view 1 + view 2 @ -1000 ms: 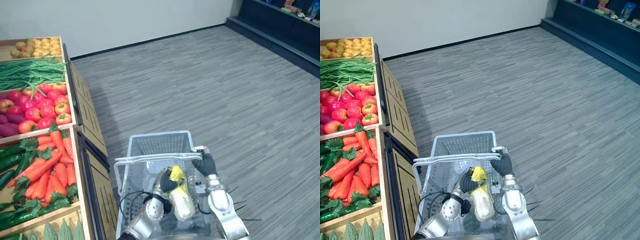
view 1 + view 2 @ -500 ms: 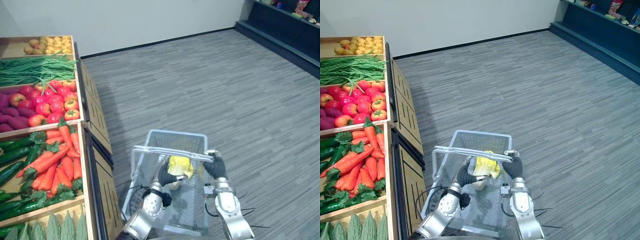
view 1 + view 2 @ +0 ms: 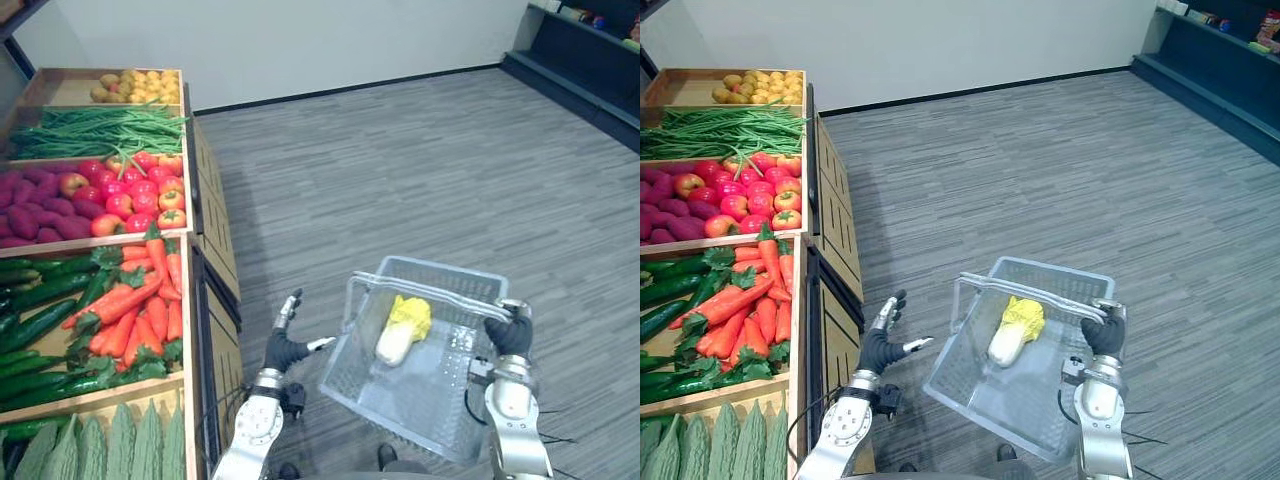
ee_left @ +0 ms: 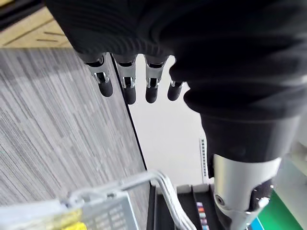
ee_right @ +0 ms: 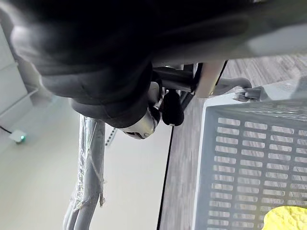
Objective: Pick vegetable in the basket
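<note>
A grey plastic basket (image 3: 441, 269) hangs tilted over the floor, right of the produce stand. A napa cabbage (image 3: 403, 328), yellow leaves and white stem, lies inside it against the left wall, and its yellow tip (image 5: 287, 218) also appears in the right wrist view. My right hand (image 3: 510, 334) is shut on the basket's metal handle (image 5: 89, 163) at its right end. My left hand (image 3: 285, 346) is open with straight fingers (image 4: 127, 87), holding nothing. It floats between the stand and the basket, a little left of the rim.
The wooden produce stand (image 3: 215, 250) runs along the left with carrots (image 3: 130, 310), red tomatoes (image 3: 135, 195), green beans (image 3: 100, 130), potatoes (image 3: 140, 85), cucumbers (image 3: 30, 325) and bitter gourds (image 3: 110, 445). Grey floor (image 3: 420, 160) stretches ahead; a dark shelf (image 3: 575, 50) stands far right.
My left hand has let go of the cabbage, left the basket and opened to its left. The cabbage now lies in the basket. The camera has turned, shifting the whole scene.
</note>
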Tool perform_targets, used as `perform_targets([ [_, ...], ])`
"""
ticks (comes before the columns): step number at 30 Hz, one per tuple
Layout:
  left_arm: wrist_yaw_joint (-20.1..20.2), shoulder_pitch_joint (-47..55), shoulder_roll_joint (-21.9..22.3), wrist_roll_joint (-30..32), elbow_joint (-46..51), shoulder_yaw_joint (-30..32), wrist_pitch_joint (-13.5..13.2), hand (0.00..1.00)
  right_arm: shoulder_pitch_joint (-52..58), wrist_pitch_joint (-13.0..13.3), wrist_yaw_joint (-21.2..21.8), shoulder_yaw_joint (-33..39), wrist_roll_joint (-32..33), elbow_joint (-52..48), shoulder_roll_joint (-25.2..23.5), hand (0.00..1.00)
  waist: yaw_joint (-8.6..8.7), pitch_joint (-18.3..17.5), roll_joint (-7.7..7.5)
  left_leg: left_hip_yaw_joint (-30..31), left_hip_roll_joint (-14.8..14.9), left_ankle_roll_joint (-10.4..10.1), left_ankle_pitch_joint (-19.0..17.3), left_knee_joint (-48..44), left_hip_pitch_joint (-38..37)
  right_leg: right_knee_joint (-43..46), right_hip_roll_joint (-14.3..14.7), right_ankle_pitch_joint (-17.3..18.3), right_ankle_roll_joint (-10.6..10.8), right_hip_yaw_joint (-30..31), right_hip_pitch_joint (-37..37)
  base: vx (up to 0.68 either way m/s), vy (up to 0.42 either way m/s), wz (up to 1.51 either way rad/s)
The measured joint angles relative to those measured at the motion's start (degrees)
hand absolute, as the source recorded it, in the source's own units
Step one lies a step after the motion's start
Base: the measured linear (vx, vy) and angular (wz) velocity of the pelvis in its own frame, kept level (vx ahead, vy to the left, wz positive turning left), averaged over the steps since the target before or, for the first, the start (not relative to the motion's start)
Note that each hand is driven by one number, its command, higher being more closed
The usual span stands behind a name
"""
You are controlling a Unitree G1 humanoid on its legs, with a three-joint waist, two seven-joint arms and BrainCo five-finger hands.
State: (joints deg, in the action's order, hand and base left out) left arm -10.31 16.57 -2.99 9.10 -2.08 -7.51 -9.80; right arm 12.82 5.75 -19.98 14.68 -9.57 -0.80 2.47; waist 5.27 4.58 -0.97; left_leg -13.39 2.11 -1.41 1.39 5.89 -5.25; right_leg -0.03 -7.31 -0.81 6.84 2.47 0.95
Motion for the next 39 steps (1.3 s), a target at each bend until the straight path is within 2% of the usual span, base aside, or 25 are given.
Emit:
perform_targets([
  [5,-2.8,1.9,0.5,0.0,-1.0,5.6,0.6,0.0,3.7,0.1,0.0,1.8,1.0,0.0,-1.5,1.0,-0.23,-1.3,-0.18,0.5,0.1,-0.1,0.0,0.0,0.1,0.0,0.0,0.6,0.0,-1.0,0.4,-0.01,-0.017,0.08],
  [7,-3.9,2.5,0.7,0.0,-0.9,6.4,0.7,0.0,4.9,0.1,-0.1,2.9,1.7,-0.1,-2.4,1.0,-1.07,-2.4,-0.58,-0.2,0.3,-0.2,-0.3,0.0,0.0,0.2,0.1,1.0,-0.2,-1.1,0.4,0.01,-0.011,-0.03],
  [10,-5.2,2.5,1.5,0.0,-0.7,8.1,0.8,0.0,5.0,0.1,-0.1,3.5,2.3,-0.5,-2.9,1.0,-2.02,-2.7,-1.77,-1.3,0.7,-0.5,-1.4,-0.3,-0.2,3.3,0.2,4.3,-0.2,-0.8,-1.6,0.0,-0.018,-0.16],
  [12,-5.8,2.5,1.4,0.0,-0.5,8.3,0.8,0.0,4.2,0.1,-0.1,3.5,2.3,-0.8,-3.6,1.0,-2.88,-2.5,-3.16,-2.8,0.3,-0.6,-3.1,-2.3,0.1,8.7,-0.6,7.6,-0.2,-0.7,-4.3,0.03,0.004,-0.26],
  [14,-6.3,2.5,1.4,0.0,-0.2,8.3,0.9,0.0,2.5,0.1,-0.1,3.8,2.3,-0.7,-3.6,1.0,-2.53,-1.2,-4.89,-2.2,0.8,-0.7,-9.4,-11.3,2.9,15.9,-2.1,10.1,0.0,-1.2,-5.6,0.08,-0.016,-0.05],
  [15,-6.5,2.5,1.6,0.0,-0.2,8.3,1.0,0.0,2.0,0.1,-0.2,3.9,2.3,-0.7,-3.6,1.0,-2.43,-1.1,-4.76,-2.0,1.1,-0.6,-10.8,-12.9,3.1,18.1,-2.1,10.2,0.1,-1.9,-6.4,0.07,-0.029,-0.08],
  [16,-6.9,2.4,1.6,0.0,-0.2,8.3,1.1,0.0,1.0,0.1,-0.3,4.0,2.3,-0.7,-3.4,1.0,-2.48,-0.6,-3.86,-1.8,2.3,-0.4,-12.4,-15.0,3.2,22.5,-2.2,9.8,-0.2,-3.9,-7.9,0.1,0.014,-0.09],
  [17,-7.5,2.1,1.6,0.0,-0.2,8.5,1.1,0.0,-0.5,0.1,-0.3,4.0,2.2,-0.7,-3.1,1.0,-1.62,0.3,-2.8,-1.4,3.2,0.1,-12.9,-15.1,2.3,30.5,-1.8,8.2,-1.7,-5.1,-11.3,0.1,0.029,0.04],
  [18,-7.6,1.9,1.6,0.0,-0.3,8.8,1.2,0.0,-1.2,0.2,-0.4,4.0,2.2,-0.5,-2.8,1.0,-1.09,0.8,-1.77,-0.9,4.0,0.4,-13.1,-15.1,1.7,33.1,-1.5,9.2,-2.8,-5.9,-13.2,0.15,0.039,0.19],
  [19,-7.7,1.4,2.1,0.0,-0.4,8.9,1.2,0.0,-2.1,0.3,-0.6,4.1,2.3,-0.3,-2.0,1.0,-0.25,1.4,-0.43,-0.3,5.3,0.4,-13.7,-15.2,1.4,31.5,0.0,11.1,-3.2,-6.2,-14.9,0.26,-0.033,0.19],
  [21,-9.0,-0.7,1.8,0.0,-1.0,10.5,1.2,0.0,-3.6,0.3,-0.8,4.2,2.7,0.1,-1.9,1.0,0.02,1.8,-0.17,0.7,6.4,-0.4,-14.8,-15.6,1.1,28.0,1.9,11.1,-3.4,-4.5,-18.2,0.3,-0.082,0.19],
  [22,-9.7,-2.3,1.7,0.0,-2.1,10.9,1.2,0.0,-4.1,0.3,-0.8,4.3,3.1,0.1,-1.8,1.0,0.26,2.3,0.35,1.5,7.4,-1.5,-15.9,-16.5,0.7,24.3,3.6,9.6,-2.8,-1.1,-19.4,0.29,-0.135,0.43],
  [23,-10.0,-3.3,1.7,0.0,-2.5,10.9,1.1,0.0,-3.9,0.4,-0.9,4.4,3.4,0.1,-1.5,1.0,0.33,2.4,0.24,2.4,7.9,-3.5,-17.4,-18.5,0.0,18.4,5.0,5.5,-2.6,2.5,-18.8,0.31,-0.15,0.48],
  [24,-10.0,-3.6,1.6,0.0,-2.4,10.9,0.9,0.0,-3.8,0.4,-0.9,4.3,3.4,0.1,-1.4,1.0,0.31,2.3,-0.89,2.8,7.8,-4.2,-18.8,-19.8,-0.7,16.2,5.1,3.2,-2.4,4.1,-17.9,0.39,-0.242,0.5],
  [25,-10.0,-4.2,2.7,-0.1,-3.9,10.6,1.0,0.0,-4.1,0.3,-1.1,3.6,3.4,0.7,0.4,1.0,0.18,4.0,1.79,4.5,10.0,-5.3,-21.0,-22.1,-1.7,19.7,6.7,2.5,-2.2,3.1,-16.8,0.39,-0.219,0.36],
  [26,-9.9,-4.1,3.3,0.0,-3.7,10.6,0.9,0.0,-3.9,0.3,-1.0,3.1,3.3,0.6,0.8,1.0,0.1,3.9,2.36,5.3,10.5,-5.6,-20.3,-24.2,-1.3,21.2,7.0,4.5,-3.0,2.4,-16.7,0.46,-0.275,0.41],
  [27,-9.9,-3.5,4.6,0.0,-2.4,10.3,0.8,0.0,-3.7,0.1,-1.0,2.2,3.2,0.5,0.9,1.0,-0.13,4.1,2.42,6.4,11.1,-4.4,-18.4,-30.7,1.2,24.2,6.9,7.2,-4.0,1.6,-17.1,0.47,-0.262,0.45],
  [28,-9.9,-3.0,6.3,0.0,-1.9,10.2,0.8,0.0,-3.4,0.0,-1.0,2.1,3.1,0.5,0.9,1.0,-0.37,4.2,2.77,6.4,13.0,-3.2,-15.0,-40.5,5.8,24.4,6.9,8.7,-5.0,0.1,-15.4,0.4,-0.256,0.47],
  [29,-9.8,-3.0,6.4,-0.4,-1.9,9.4,0.9,0.0,-2.9,-0.1,-0.9,1.7,3.2,0.4,0.7,1.0,-0.67,4.4,2.87,5.5,14.6,-2.5,-12.8,-45.6,7.9,23.7,6.9,9.1,-5.6,-0.7,-13.8,0.41,-0.247,0.47],
  [31,-9.8,-2.3,6.4,-2.0,-1.0,7.0,0.8,0.0,1.1,-0.2,-1.0,0.7,3.4,-3.7,-0.1,1.0,-2.1,4.9,2.92,-3.1,20.3,-2.0,-12.9,-58.0,11.2,18.0,6.9,9.8,-6.8,-3.8,-4.5,0.43,-0.215,0.54],
  [35,-9.7,-2.1,6.4,-2.3,2.5,6.4,0.6,0.0,3.8,0.0,-1.0,1.0,4.0,-10.4,-0.8,1.0,-3.0,4.9,3.02,-15.3,20.9,0.2,-14.6,-55.7,13.7,10.9,4.8,10.3,-7.5,-10.0,4.8,0.35,-0.065,0.74],
  [36,-9.7,-2.6,6.4,-2.3,2.6,6.3,0.6,0.0,3.8,0.0,-1.0,1.2,4.4,-10.5,-0.8,1.0,-3.02,4.9,3.02,-19.7,20.9,0.4,-14.7,-52.9,14.2,9.6,4.3,10.3,-7.4,-12.5,6.3,0.25,0.058,1.17],
  [37,-9.7,-3.2,6.4,-2.3,2.6,5.9,0.6,0.0,4.2,0.0,-1.0,2.2,4.6,-10.5,-0.7,1.0,-2.8,4.6,3.5,-28.6,20.8,0.8,-14.1,-46.5,14.4,8.4,3.8,11.0,-6.2,-16.9,8.4,0.26,0.077,1.31],
  [38,-9.7,-3.4,6.4,-2.3,2.6,5.5,0.6,0.0,4.5,0.1,-1.1,3.3,4.7,-10.4,-0.3,1.0,-2.65,4.2,4.03,-32.3,20.5,2.2,-12.2,-43.2,14.4,8.3,3.9,11.7,-5.3,-18.6,9.1,0.32,0.12,1.68],
  [39,-9.7,-3.5,6.2,-2.2,2.4,4.9,0.6,0.0,4.5,0.2,-1.1,5.1,5.0,-8.8,-0.1,1.0,-1.87,3.2,4.82,-37.9,18.8,6.8,-11.0,-37.5,13.6,8.5,4.0,13.6,-3.8,-21.0,10.2,0.29,0.147,1.7],
])
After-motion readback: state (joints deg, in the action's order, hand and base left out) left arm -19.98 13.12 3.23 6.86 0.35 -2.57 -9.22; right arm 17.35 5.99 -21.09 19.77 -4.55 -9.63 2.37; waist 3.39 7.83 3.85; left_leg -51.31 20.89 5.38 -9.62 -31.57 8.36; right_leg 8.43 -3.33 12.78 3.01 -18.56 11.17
